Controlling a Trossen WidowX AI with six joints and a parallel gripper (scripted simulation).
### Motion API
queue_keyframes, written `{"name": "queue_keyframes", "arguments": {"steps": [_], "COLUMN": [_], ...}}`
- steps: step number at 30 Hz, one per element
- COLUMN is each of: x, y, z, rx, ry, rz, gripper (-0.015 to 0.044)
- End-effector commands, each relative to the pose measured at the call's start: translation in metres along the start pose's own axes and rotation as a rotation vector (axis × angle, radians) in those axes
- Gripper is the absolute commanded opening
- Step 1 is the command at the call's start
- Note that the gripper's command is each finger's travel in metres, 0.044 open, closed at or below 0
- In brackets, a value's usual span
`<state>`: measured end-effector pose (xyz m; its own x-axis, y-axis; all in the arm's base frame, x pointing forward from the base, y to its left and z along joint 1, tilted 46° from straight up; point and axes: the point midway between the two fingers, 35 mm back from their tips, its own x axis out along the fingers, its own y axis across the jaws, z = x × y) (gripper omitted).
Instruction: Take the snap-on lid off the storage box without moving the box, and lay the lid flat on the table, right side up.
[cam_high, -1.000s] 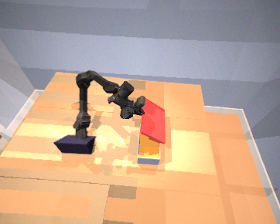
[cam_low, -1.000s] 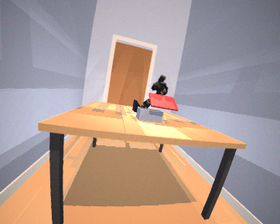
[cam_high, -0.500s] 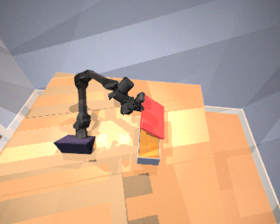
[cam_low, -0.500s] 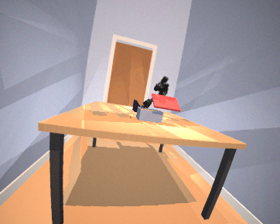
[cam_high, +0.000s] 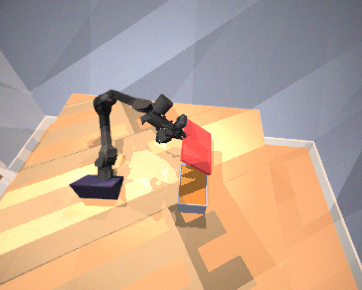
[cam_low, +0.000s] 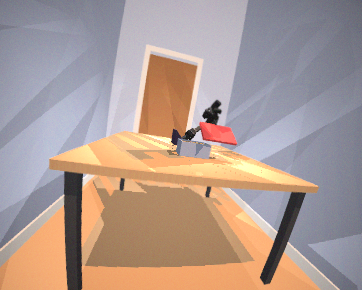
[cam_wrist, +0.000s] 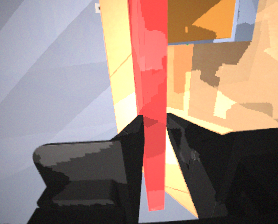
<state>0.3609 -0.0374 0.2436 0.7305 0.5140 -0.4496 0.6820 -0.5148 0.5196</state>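
Note:
The red lid (cam_high: 196, 147) (cam_low: 218, 134) (cam_wrist: 151, 60) is in the air, clear of the box and tilted. In the top view it hangs above and beyond the box's far end. My gripper (cam_high: 184, 131) (cam_wrist: 154, 119) is shut on one edge of the lid, which shows edge-on between the fingers in the wrist view. The grey-blue storage box (cam_high: 192, 208) (cam_low: 194, 148) (cam_wrist: 237, 20) stands upright on the table, open at the top, with its orange-brown inside showing. In the exterior view the lid is above and right of the box.
The wooden table (cam_high: 135, 230) (cam_low: 150, 169) carries the box and the arm's dark base (cam_high: 97, 187) (cam_low: 176, 137), which is left of the box in the top view. The table's far edge lies behind the lid in the top view.

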Motion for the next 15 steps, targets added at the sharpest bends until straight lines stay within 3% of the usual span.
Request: {"name": "queue_keyframes", "arguments": {"steps": [1,15], "x": [-0.004,-0.006], "y": [0.003,0.001], "z": [-0.01,-0.038], "rx": [-0.01,-0.009], "ry": [-0.004,-0.004], "rz": [0.016,0.016], "gripper": [0.0,0.0]}}
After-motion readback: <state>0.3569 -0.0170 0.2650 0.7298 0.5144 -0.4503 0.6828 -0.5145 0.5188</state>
